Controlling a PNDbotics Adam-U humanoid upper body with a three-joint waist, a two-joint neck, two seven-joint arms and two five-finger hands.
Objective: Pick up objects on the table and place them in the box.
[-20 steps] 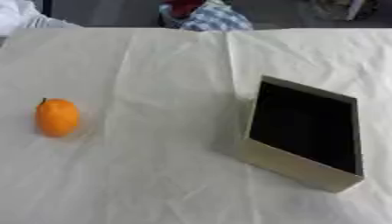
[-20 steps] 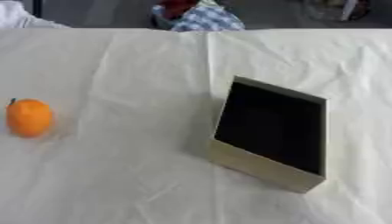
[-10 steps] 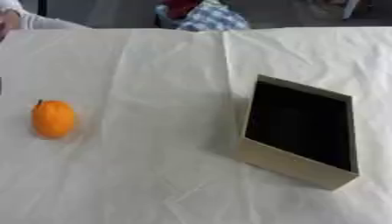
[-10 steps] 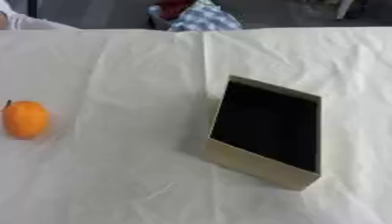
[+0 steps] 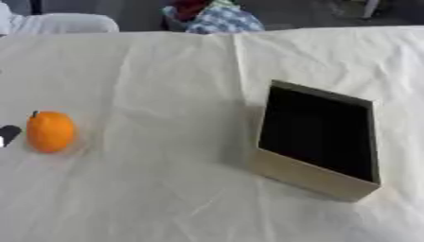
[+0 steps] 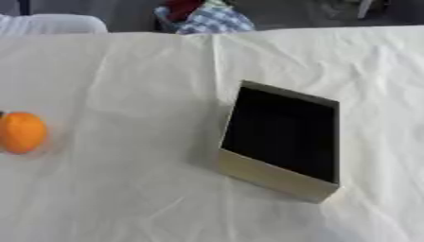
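An orange (image 5: 50,131) lay well left of the open box (image 5: 317,176) on the cloth-covered desk (image 5: 157,80); a dark robot hand (image 5: 6,134) tip edged in, its fingers impossible to make out.

A wide table covered in a creased, cream-white cloth (image 5: 165,189) fills nearly the whole view, its far edge running straight across near the top. Soft, even light falls on the cloth, leaving only faint shadows along the folds. Beyond the edge lies a dark grey floor (image 5: 290,12). A white rounded shape (image 5: 58,22), perhaps a chair back, shows at the upper left.
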